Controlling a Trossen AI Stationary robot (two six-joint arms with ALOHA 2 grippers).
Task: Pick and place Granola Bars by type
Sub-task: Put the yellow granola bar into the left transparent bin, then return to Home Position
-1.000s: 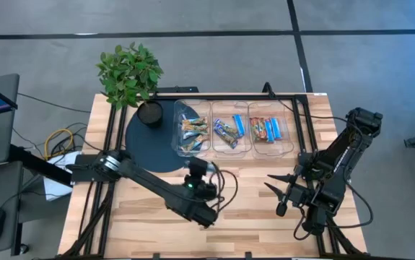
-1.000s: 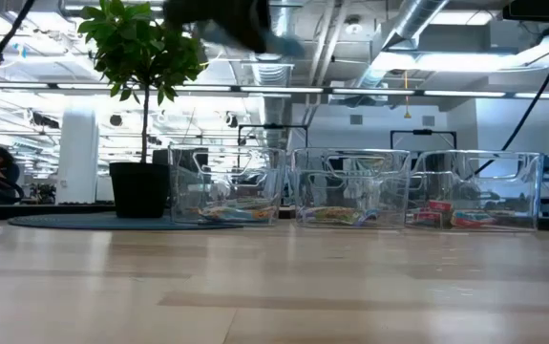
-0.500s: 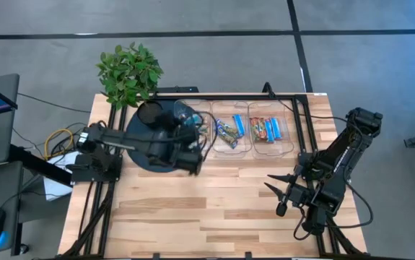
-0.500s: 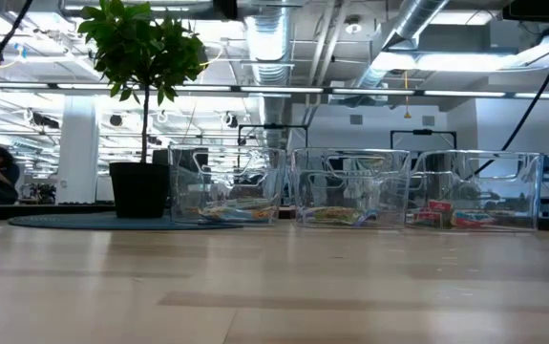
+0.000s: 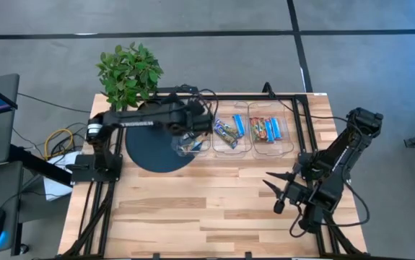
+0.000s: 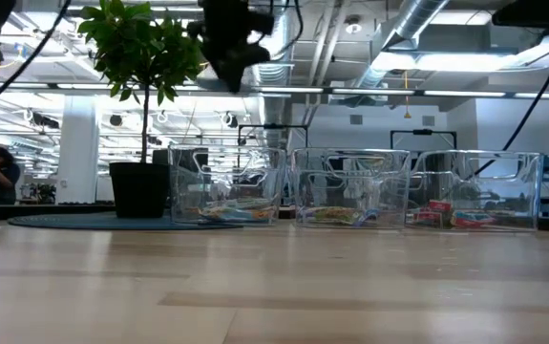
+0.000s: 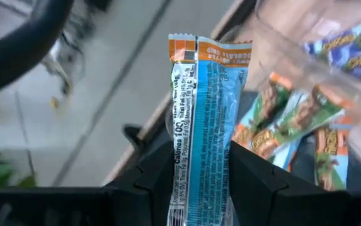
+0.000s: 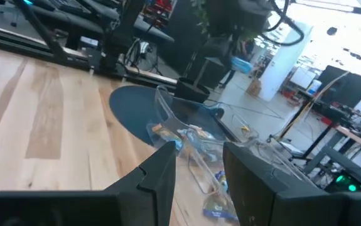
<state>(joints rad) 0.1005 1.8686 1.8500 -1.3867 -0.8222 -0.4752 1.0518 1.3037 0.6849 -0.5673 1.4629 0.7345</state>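
Note:
My left gripper [image 5: 201, 123] hangs high over the left clear bin [image 5: 191, 133], shut on a blue granola bar with an orange end [image 7: 202, 94]; this gripper also shows in the low view [image 6: 231, 43]. Green-tan bars [image 7: 287, 122] lie in that bin below it. The middle bin [image 5: 230, 130] holds blue and green-tan bars, the right bin [image 5: 271, 130] red-orange and blue ones. My right gripper [image 5: 276, 198] is open and empty over the table's right part; in its wrist view [image 8: 199, 182] it looks toward the bins. My left gripper pinches the blue bar between its two fingers [image 7: 158, 169], on the bar's two long edges near one end [image 7: 199, 182]. The fingers lie along the bar and point down. The bar sticks out past the fingertips, orange end foremost, lifted clear above the left bin.
A potted plant [image 5: 129, 72] stands at the far left on a dark round mat [image 5: 149, 148] beside the left bin. The three bins stand in a row along the far edge. Bare wood [image 5: 193, 209] fills the near half of the table.
My left gripper has swung from over the middle of the table toward the far edge, carrying the blue bar, and now stands over the left bin. My right gripper has kept its place and stays open.

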